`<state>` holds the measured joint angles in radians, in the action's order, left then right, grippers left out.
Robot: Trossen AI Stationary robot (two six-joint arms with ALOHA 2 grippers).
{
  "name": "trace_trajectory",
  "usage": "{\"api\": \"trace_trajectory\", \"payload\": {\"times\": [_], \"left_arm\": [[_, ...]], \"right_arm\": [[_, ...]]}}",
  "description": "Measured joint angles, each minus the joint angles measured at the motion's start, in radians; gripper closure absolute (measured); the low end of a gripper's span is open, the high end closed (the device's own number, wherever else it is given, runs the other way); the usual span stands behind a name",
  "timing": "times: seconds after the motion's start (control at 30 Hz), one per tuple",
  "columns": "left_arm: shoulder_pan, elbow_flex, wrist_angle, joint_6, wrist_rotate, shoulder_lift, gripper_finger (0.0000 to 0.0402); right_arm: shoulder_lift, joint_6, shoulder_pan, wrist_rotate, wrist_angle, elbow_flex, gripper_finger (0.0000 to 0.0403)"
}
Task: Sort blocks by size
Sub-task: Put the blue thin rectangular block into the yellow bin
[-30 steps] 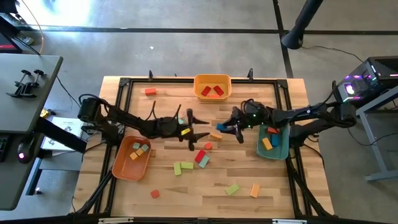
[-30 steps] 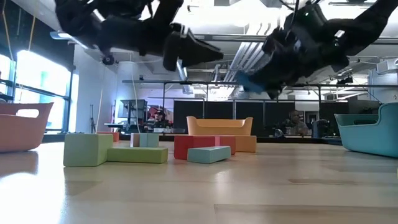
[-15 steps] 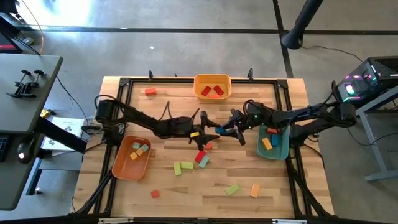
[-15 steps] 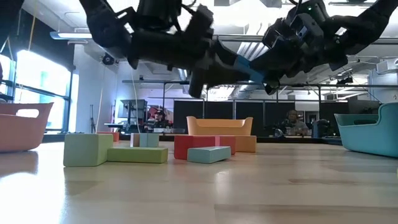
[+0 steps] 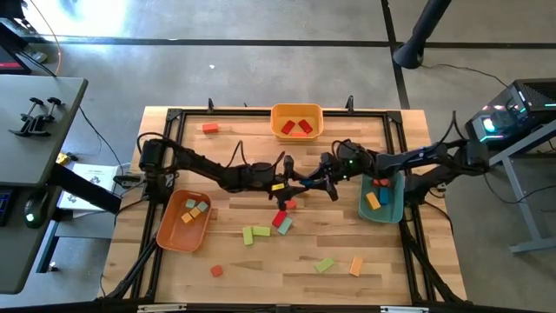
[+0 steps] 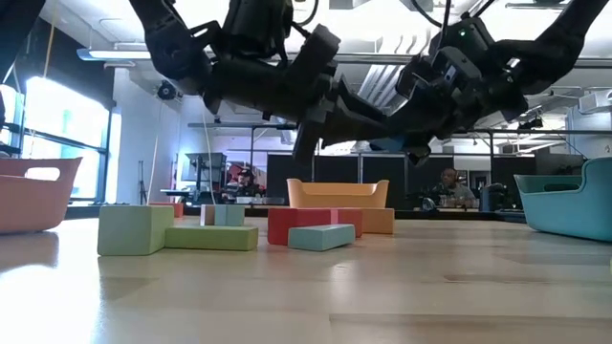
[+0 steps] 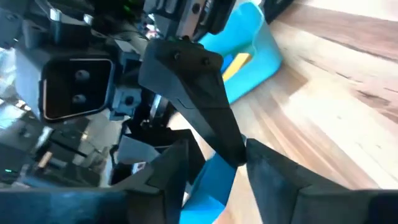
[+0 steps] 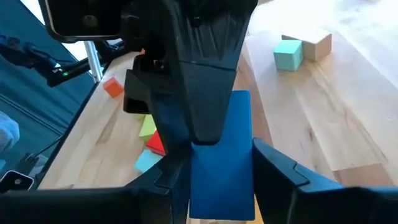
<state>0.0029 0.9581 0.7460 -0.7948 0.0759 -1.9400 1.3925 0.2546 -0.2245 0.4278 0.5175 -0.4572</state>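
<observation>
Over the wooden worktop we saw a mid-air handover: right gripper pinching the blue block, left gripper closing around it; next, right releases.

A robotics lab or workshop, plainly. Bare grey concrete floor crossed by dark lines. Wooden table boxed in a black metal frame. Grey side bench to the left carrying black clamps. Lit-up computer tower on the right, cables trailing. Level across the table: exposed ceiling pipes, big windows, dark partitions, a person seated at the far back.
</observation>
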Motion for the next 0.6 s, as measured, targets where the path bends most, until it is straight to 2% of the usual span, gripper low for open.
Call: {"api": "trace_trajectory", "payload": {"times": [0.13,0.27,0.4,0.6], "left_arm": [[0.005,0.0,-0.022,0.014,-0.005,0.001,0.0287],[0.004,0.0,-0.023,-0.015,-0.007,0.002,0.0288],[0.0,0.0,-0.032,-0.076,0.018,0.002,0.0257],[0.006,-0.001,-0.027,-0.072,0.026,0.0,0.021]], "right_arm": [[0.016,0.01,-0.001,0.017,0.016,0.0,0.0274],[0.016,0.037,-0.004,0.031,0.017,0.0,0.0274],[0.015,0.098,-0.021,0.09,0.022,0.0,0.0274],[0.015,0.17,-0.054,0.192,0.021,0.0,0.0274]]}}
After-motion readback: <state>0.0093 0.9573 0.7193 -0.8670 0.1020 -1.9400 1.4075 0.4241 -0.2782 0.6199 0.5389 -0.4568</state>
